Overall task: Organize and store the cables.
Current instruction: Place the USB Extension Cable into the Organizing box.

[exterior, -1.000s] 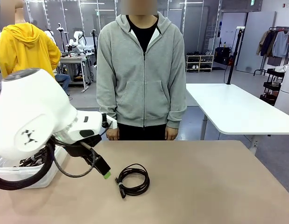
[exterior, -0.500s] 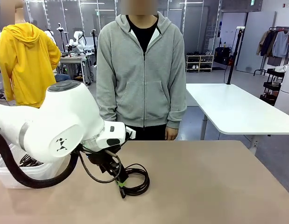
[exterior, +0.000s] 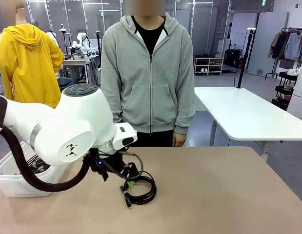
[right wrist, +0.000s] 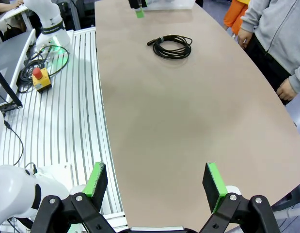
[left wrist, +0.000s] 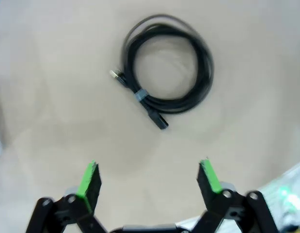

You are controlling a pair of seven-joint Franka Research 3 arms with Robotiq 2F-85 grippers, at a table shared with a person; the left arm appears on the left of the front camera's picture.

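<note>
One cable [exterior: 142, 189], a thin black cord in a round coil with a small tie and plug ends, lies on the tan table left of centre. My left gripper [exterior: 127, 178] hangs well above the table, short of the coil, one green pad showing. In the left wrist view the cable [left wrist: 167, 63] lies ahead of the open left gripper [left wrist: 149, 177], with bare table between the fingers. My right gripper [right wrist: 154, 180] stands open at the table's near edge, far from the cable [right wrist: 173, 47]. More black cords [exterior: 36, 165] lie inside a bin.
A clear plastic bin [exterior: 11, 181] stands at the table's left end, partly behind my left arm. A person in a grey hoodie [exterior: 148, 83] stands at the far edge, hands [exterior: 179, 140] hanging down. A ribbed metal base with a red stop button [right wrist: 39, 77] lies beside the table.
My left arm has swung right, away from the bin, and its gripper has come down towards the coil. The cable has not moved.
</note>
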